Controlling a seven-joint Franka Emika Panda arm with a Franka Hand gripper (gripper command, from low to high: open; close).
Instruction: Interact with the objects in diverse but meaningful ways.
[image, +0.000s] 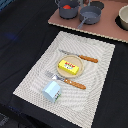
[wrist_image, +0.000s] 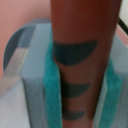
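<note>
Gripping the brown sausage (wrist_image: 85, 60), your gripper (wrist_image: 84, 107) has its teal pads (wrist_image: 52, 95) closed against both its sides; the sausage stands upright between them, filling the whole gap.

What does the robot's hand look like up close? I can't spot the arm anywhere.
Only the wrist view shows it. The gripper has two blocky grey fingers, each lined on its inner face with a teal, rubbery-looking pad. No cables or markings show. The brown sausage hides the rest, and the arm itself is outside the exterior view.
</note>
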